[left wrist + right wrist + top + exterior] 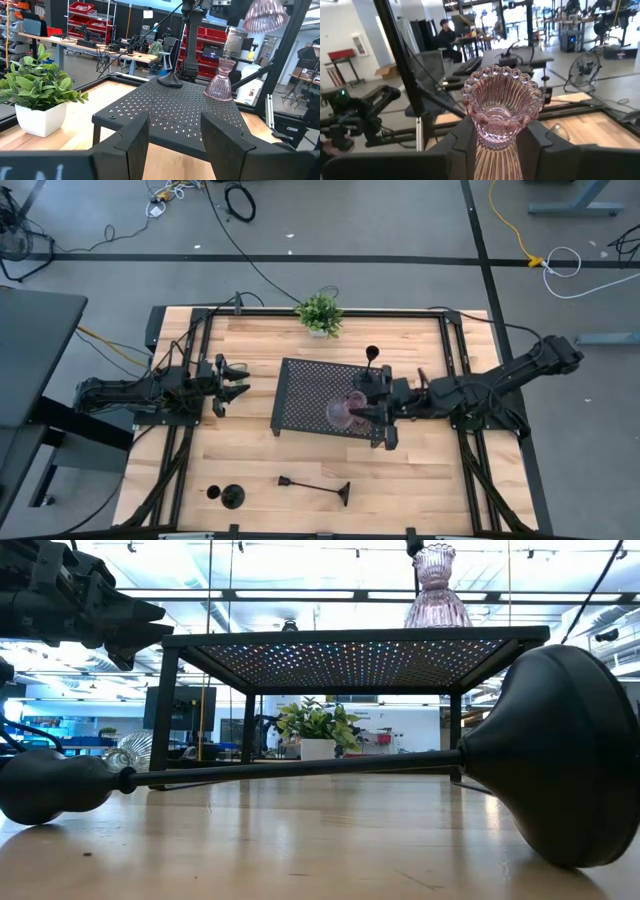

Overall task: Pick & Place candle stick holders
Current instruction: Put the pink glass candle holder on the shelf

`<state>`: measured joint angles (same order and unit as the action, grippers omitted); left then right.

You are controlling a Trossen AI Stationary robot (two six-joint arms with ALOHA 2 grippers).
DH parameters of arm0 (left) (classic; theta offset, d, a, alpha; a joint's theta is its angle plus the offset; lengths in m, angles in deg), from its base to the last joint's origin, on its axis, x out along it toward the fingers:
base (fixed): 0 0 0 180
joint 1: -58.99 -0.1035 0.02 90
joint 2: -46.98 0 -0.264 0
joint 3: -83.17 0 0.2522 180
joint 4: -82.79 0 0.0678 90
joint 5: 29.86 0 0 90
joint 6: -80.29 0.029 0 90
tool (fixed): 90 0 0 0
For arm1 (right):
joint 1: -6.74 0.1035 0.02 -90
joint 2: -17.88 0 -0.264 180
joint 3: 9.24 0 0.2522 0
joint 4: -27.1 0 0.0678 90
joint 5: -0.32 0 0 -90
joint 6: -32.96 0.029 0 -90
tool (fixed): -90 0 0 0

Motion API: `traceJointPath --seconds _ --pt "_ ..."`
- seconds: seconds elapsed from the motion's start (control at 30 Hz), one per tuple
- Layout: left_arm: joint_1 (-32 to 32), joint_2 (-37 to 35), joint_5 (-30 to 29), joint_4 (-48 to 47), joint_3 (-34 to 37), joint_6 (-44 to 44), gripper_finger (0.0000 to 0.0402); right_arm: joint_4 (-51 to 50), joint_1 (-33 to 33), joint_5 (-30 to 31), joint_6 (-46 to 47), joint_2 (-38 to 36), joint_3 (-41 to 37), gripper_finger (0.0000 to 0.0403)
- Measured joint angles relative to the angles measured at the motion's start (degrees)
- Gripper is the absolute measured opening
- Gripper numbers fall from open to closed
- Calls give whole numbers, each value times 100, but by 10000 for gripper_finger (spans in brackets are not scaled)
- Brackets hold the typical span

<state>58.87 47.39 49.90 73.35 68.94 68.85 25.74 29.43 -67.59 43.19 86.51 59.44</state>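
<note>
A black perforated tray [310,395] stands mid-table. On it stand a slim black stemmed holder [372,356], whose flared base [171,80] rests on the mesh, and a pink ribbed glass holder [220,80]. My right gripper [368,410] is over the tray's right part, shut on a second pink glass holder [501,102]. My left gripper [235,385] is open and empty, left of the tray. Another black stemmed holder [315,487] lies on its side near the front edge, and one more [228,496] is at the front left. My right gripper pinches the pink glass holder's narrow ribbed body [496,150], below its beaded cup, between its two fingers [462,145]. The fingers come level from the table's right side. The holder is upright and lifted clear above the tray, with its flared foot [265,17] down.
A small green potted plant [320,313] stands at the far edge behind the tray. A clear glass cup [130,748] sits on the table beyond the lying holder. The lying holder's big base [560,750] fills the near right of the low view.
</note>
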Motion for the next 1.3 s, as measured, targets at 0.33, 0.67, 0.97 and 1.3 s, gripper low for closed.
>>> traceJointPath --seconds 0.33,0.67,0.97,1.3 --pt "0 -1 0 -10 0 2 179 -914 18 295 100 719 709 91" --pt "-2 1 0 -37 0 2 179 -1420 28 533 285 1320 1091 91" --pt "-2 -1 0 -48 0 2 179 -1653 28 554 691 1545 1109 91" --pt "-2 0 0 -50 0 2 179 -1825 -22 735 921 1704 1109 91"
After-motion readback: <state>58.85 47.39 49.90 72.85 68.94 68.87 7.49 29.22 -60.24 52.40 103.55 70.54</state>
